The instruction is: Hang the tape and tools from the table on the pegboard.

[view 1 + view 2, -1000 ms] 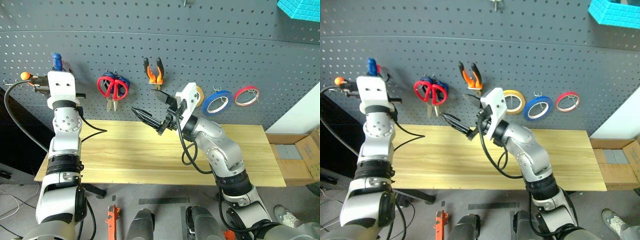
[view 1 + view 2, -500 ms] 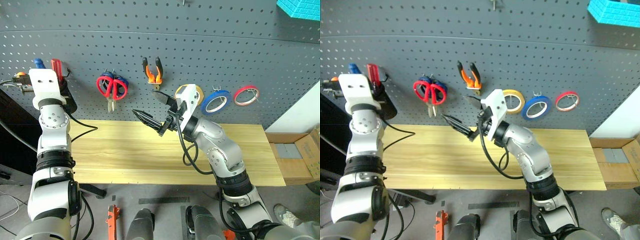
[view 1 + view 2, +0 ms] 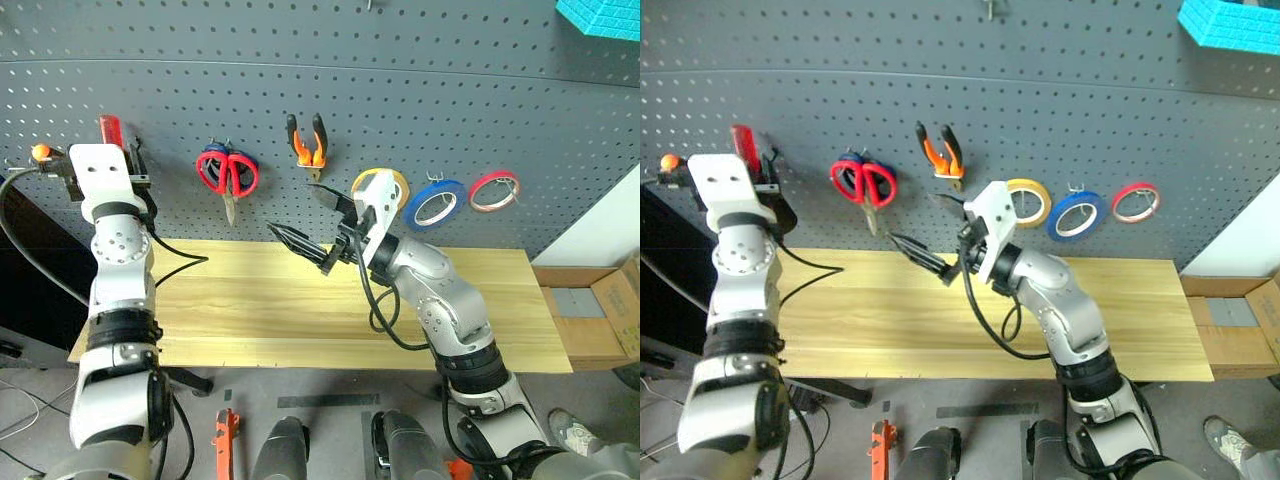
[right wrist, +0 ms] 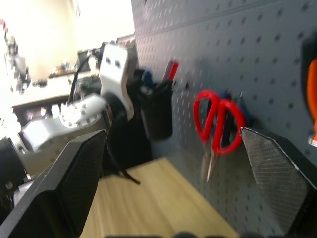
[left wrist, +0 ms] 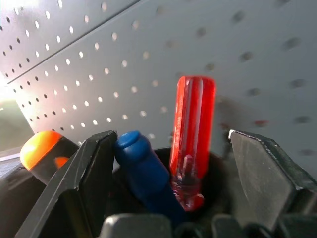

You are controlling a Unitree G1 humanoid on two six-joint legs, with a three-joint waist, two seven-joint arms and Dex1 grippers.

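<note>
Apparently the hanging was all but done. Taking the pegboard [image 3: 450,110] as the landmark: the red scissors [image 3: 229,175] hung on it left of centre, the pliers [image 3: 307,143] just to their right and a little higher, and the blue tape [image 3: 434,203] further right, between a yellow roll [image 3: 396,183] and a red roll [image 3: 493,190]. At the board's far left a dark cup [image 5: 198,158] held the blue screwdriver [image 5: 143,171] beside a red screwdriver [image 5: 190,144], with an orange handle [image 5: 42,151] just outside the cup. The desk [image 3: 250,320] below the board lay bare.

The left tool [image 5: 168,158] stood spread at the cup — its two fingers either side of both screwdrivers, pinching neither. The right tool [image 3: 318,232] was spread wide too, empty, above the desk in front of the board, near the pliers.

The risks, as I judged them, lay in backing away. The left finger [image 5: 94,173] sat touching or nearly touching the blue handle, so a skewed pull could drag the screwdriver out or tip the cup off its hook. The right tool's upper finger [image 3: 330,196] was close under the pliers — a careless lift could knock them down.
</note>
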